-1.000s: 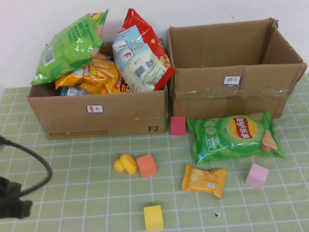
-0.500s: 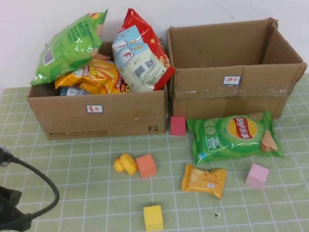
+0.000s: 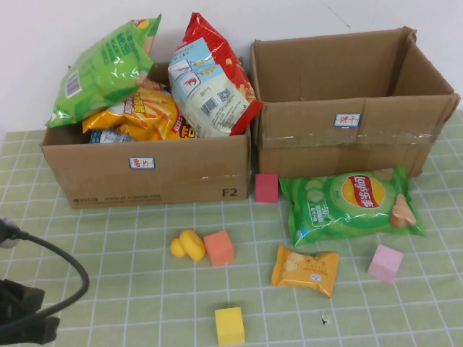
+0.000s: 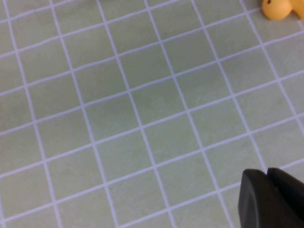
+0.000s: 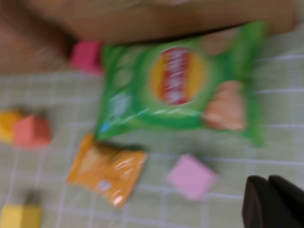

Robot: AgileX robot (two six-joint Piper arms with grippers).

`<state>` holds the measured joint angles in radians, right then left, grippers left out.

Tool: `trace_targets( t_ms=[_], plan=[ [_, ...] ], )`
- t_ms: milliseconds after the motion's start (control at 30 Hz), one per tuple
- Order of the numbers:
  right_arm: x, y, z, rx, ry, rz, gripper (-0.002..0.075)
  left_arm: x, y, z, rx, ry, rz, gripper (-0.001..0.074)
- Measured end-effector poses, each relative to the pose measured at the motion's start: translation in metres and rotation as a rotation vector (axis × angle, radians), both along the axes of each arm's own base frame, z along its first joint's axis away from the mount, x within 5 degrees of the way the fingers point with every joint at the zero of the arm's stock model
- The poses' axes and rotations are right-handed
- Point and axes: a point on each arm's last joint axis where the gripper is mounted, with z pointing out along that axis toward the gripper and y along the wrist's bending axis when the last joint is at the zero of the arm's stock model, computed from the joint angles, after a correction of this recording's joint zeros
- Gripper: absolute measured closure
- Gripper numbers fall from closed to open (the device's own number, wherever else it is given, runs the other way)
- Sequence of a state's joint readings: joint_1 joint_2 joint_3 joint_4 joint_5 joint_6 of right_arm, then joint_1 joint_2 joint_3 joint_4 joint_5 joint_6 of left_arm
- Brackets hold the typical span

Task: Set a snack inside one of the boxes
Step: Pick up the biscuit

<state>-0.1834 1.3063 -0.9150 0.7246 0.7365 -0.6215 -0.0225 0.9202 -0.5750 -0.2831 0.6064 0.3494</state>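
The small orange-yellow foil snack packet (image 3: 305, 270) lies flat on the green checked worktop (image 3: 130, 275) toward its near right, while the closed left gripper (image 4: 273, 199) hangs over the near-left corner and the closed right gripper (image 5: 275, 202) hovers near the right edge.

Orange-yellow snack (image 3: 305, 270) on green, white-gridded tablecloth (image 3: 130, 289).

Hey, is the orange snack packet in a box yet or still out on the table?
Out. The packet lies flat on the mat, below the Lay's bag, in front of both boxes.
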Motion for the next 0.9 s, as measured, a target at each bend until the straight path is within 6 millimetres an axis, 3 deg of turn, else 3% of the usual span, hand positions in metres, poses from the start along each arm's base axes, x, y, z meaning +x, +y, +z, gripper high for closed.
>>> trace_targets(
  t_ms=[167, 267, 500, 600, 900],
  plan=[
    [-0.002, 0.058, -0.005, -0.072, -0.006, 0.233, 0.0706, 0.0, -0.003, 0.001, -0.046, 0.003, 0.008, 0.0737],
    [-0.001, 0.093, -0.019, -0.134, 0.013, 0.337, 0.0645, 0.0, -0.004, 0.001, -0.067, 0.002, 0.007, 0.0737],
    [0.01, 0.151, -0.074, -0.284, 0.035, 0.5, 0.0254, 0.0, -0.006, 0.002, -0.088, -0.003, 0.004, 0.0737],
    [0.01, 0.172, -0.094, -0.36, 0.002, 0.587, 0.0155, 0.0, -0.006, 0.002, -0.089, -0.003, 0.003, 0.0737],
    [0.029, 0.201, -0.137, -0.44, -0.059, 0.641, 0.0111, 0.0, -0.006, 0.002, -0.076, -0.009, -0.012, 0.0737]
  ],
)
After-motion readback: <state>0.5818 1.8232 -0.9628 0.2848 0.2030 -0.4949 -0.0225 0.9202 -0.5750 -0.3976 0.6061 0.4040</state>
